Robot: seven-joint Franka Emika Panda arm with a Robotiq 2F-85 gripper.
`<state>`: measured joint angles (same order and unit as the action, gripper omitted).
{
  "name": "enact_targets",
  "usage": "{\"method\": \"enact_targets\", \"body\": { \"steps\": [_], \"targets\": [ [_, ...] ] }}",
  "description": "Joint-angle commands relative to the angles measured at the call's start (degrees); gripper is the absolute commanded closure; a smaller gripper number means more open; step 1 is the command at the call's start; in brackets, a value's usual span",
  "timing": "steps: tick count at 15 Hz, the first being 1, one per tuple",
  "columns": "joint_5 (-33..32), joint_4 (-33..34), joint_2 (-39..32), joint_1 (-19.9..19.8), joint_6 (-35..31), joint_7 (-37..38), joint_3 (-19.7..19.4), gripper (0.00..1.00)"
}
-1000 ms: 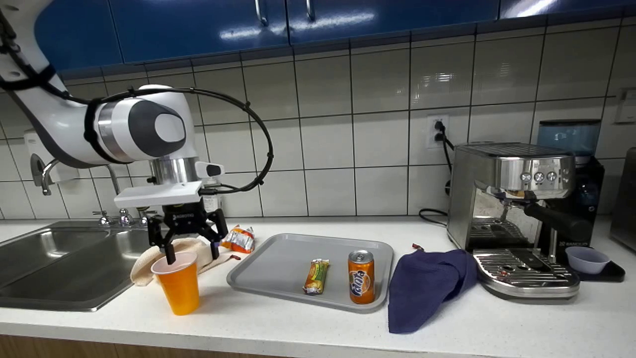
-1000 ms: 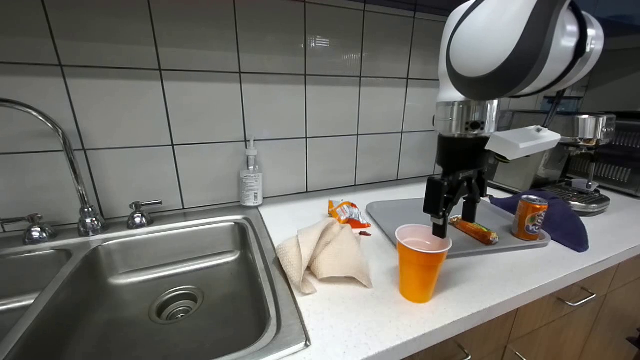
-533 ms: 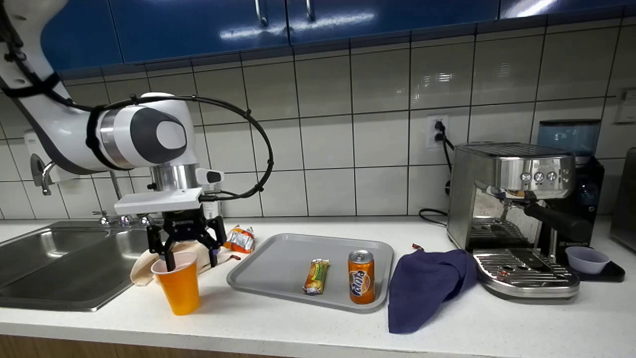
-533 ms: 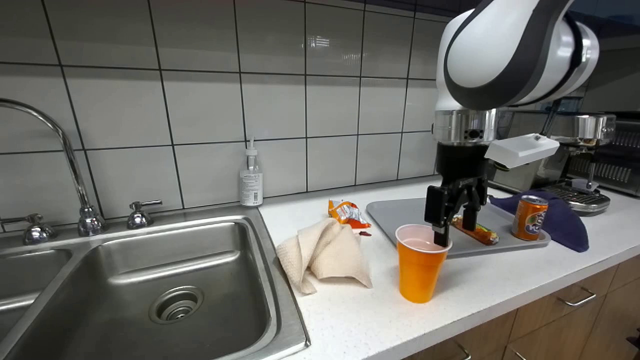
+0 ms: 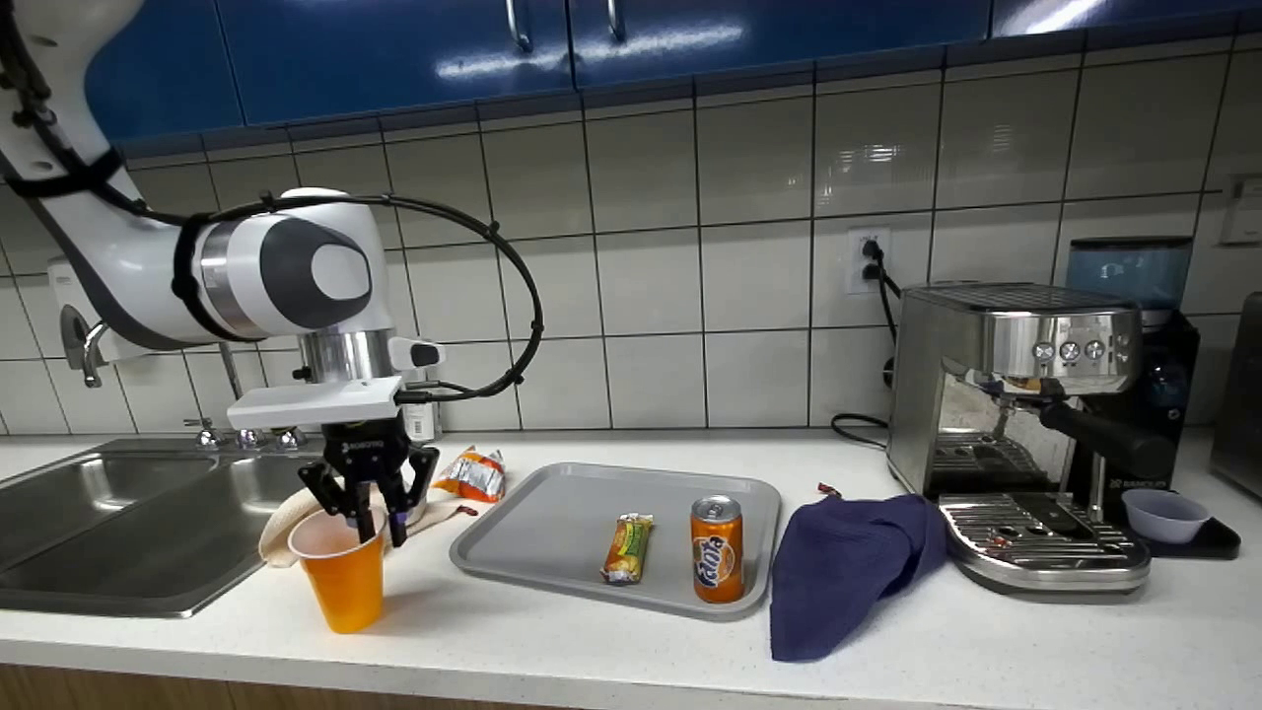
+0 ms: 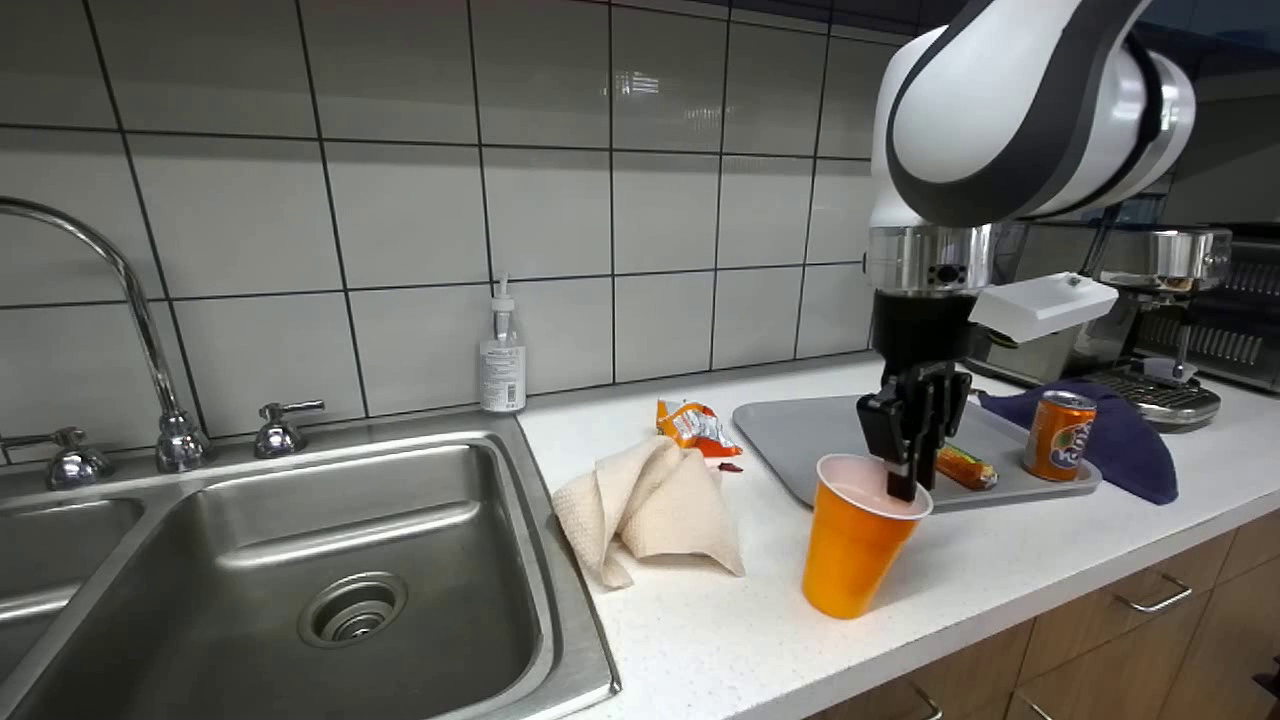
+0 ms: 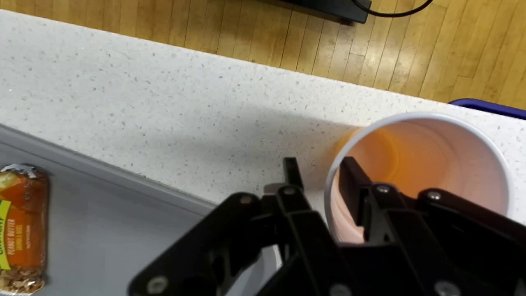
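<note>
- Toward the lower left of an exterior view, I have the orange cup (image 5: 345, 597) on the white counter (image 5: 592, 656), with the gripper (image 5: 383, 538) straddling its rim: one fingertip down in the mouth, its partner just outside, right of the wall. Center frame, the gray tray (image 5: 552, 532) bears a snack bar (image 5: 627, 548) and a soda can (image 5: 717, 552); an orange snack packet (image 5: 474, 475) lies to its upper left, a blue cloth (image 5: 856, 567) to its right.
- Right of center in an exterior view, with the sink (image 6: 575, 620) at the lower left, the cup's rim slopes down to the right, so I read the cup as slightly tilted toward the fingers. A beige cloth (image 6: 655, 510) lies to its left, apart from it; a soap bottle (image 6: 502, 365) stands upper middle, behind the sink.
- At the right of the wrist view, I look down into the mouth. The inner finger (image 7: 352, 181) is inside, against or close to the left wall; the outer finger (image 7: 292, 172) stands left of the rim with counter showing between. I call the jaws partly open, the cup not pinched. Wooden floor (image 7: 246, 33) runs along the top.
- From that same view, I judge the cup thin plastic: light, springy, smooth, easily dented or tipped. I'd take one wall just under the stiffer lip, squeezing gently. Whether it holds liquid, I can't tell.
</note>
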<state>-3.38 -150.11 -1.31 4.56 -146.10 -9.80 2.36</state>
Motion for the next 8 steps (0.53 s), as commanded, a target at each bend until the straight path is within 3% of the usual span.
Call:
{"method": "enact_targets", "body": {
  "steps": [1, 8],
  "targets": [
    [0.86, 0.22, -0.07, -0.39, -0.52, -1.43, 0.61, 0.97],
    [1.43, 0.83, -0.08, -0.36, -0.36, -1.70, 0.83, 0.98]
  ]
}}
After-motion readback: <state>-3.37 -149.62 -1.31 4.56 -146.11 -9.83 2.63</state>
